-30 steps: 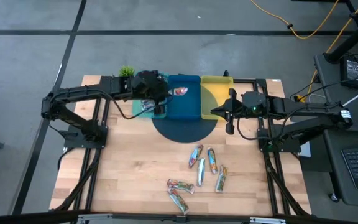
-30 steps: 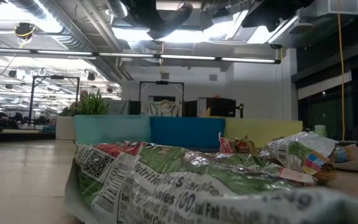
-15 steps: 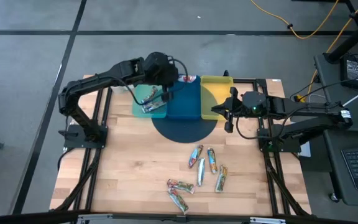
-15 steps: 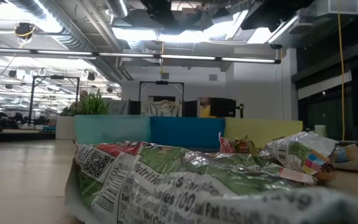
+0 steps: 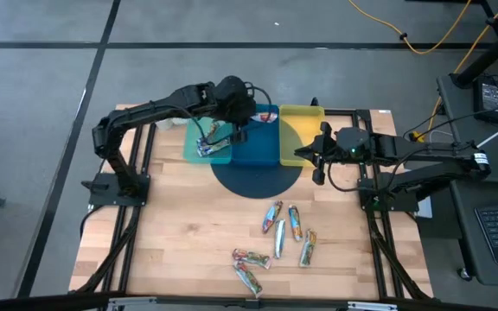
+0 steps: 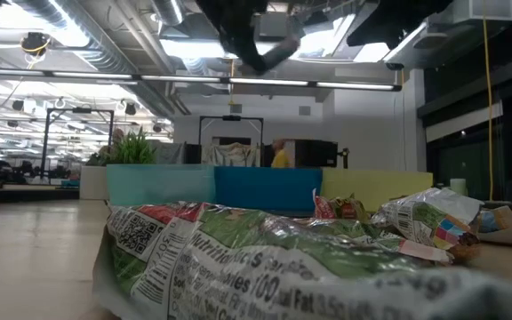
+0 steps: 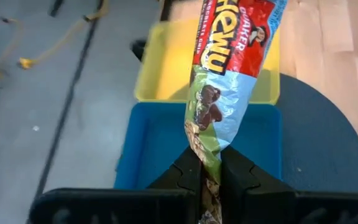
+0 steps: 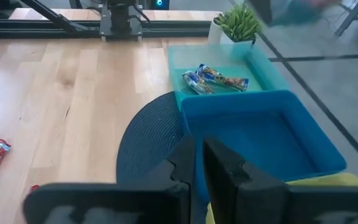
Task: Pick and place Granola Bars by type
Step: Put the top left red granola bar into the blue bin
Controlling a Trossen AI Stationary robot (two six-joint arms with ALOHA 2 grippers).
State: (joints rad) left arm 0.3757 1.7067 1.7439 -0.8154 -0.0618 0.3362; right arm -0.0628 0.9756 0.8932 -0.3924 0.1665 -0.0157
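My left gripper (image 5: pixel 245 121) hangs over the blue tray (image 5: pixel 259 142), shut on a red-and-green granola bar (image 7: pixel 229 68) that reaches out toward the yellow tray (image 7: pixel 166 68). Two blue-silver bars (image 8: pixel 216 79) lie in the teal tray (image 5: pixel 199 138). Several more bars (image 5: pixel 285 229) lie flat on the wood near the front, with two others (image 5: pixel 249 268) closer to the near edge. My right gripper (image 5: pixel 318 164) waits shut by the yellow tray's near right corner, holding nothing. My left gripper pinches one end of the bar's wrapper (image 7: pixel 209 146) between its two fingers. The fingers slant down from the table's left side and lie along the bar. The bar sticks straight out beyond the fingertips, lifted clear above the blue tray.
The three trays stand side by side at the far edge, partly on a dark round mat (image 5: pixel 258 180). A small potted plant (image 8: pixel 238 22) stands beyond the teal tray. One green-and-red bar (image 6: pixel 238 258) lies right in front of the low camera. Bare wood lies left of the loose bars.
My left gripper has carried the bar from over the teal tray toward the table's right and far edges, and now hangs over the blue tray. It has turned a little on the way and stays shut on the bar.
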